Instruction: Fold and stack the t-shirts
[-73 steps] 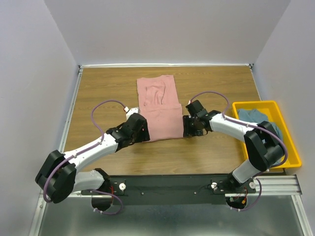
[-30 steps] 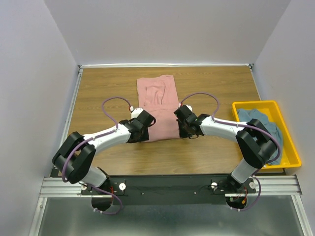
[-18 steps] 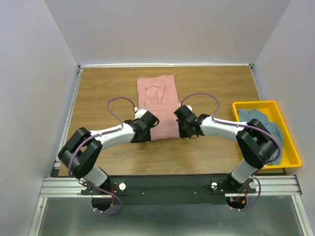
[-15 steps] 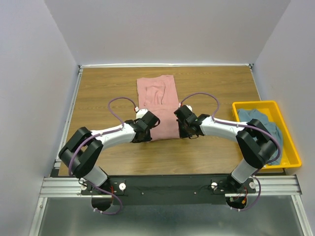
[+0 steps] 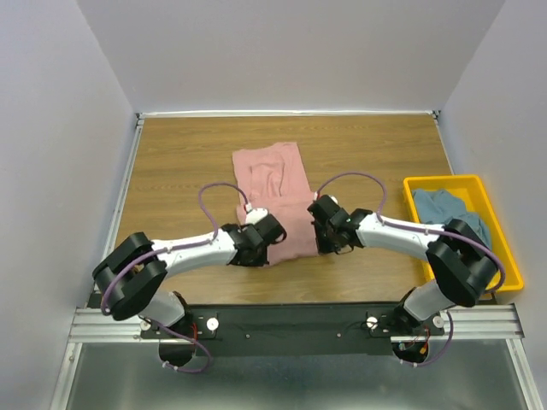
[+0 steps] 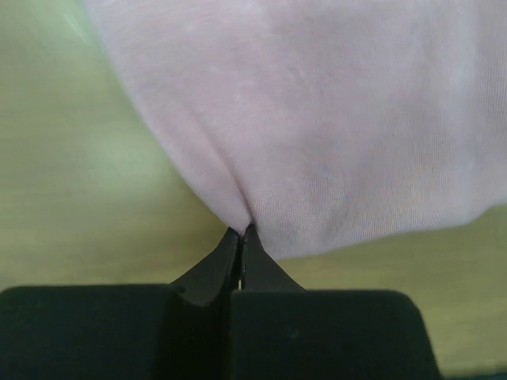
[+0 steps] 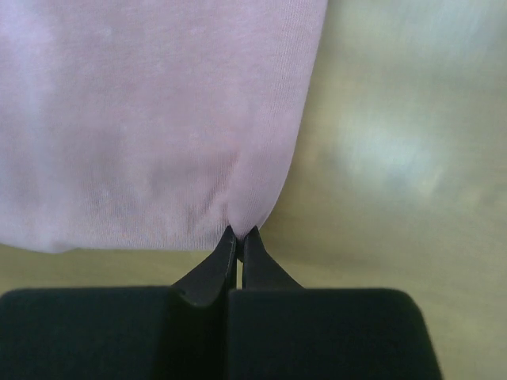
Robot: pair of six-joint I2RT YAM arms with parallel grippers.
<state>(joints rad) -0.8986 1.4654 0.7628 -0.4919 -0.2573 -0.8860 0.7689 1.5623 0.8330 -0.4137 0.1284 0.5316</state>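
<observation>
Left wrist view: the left gripper (image 6: 240,233) is pinched tight on a hem corner of the pink t-shirt (image 6: 341,119); the right gripper (image 7: 239,232) nips the other. Cloth spreads ahead of both jaws, light and limp; corners seem the sound hold.

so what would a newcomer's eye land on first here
The dusty-pink t-shirt at the centre of the wooden table, its near corners pinched by the left gripper and right gripper, both shut. Then the yellow bin at the right edge, holding a crumpled blue-grey t-shirt.
</observation>
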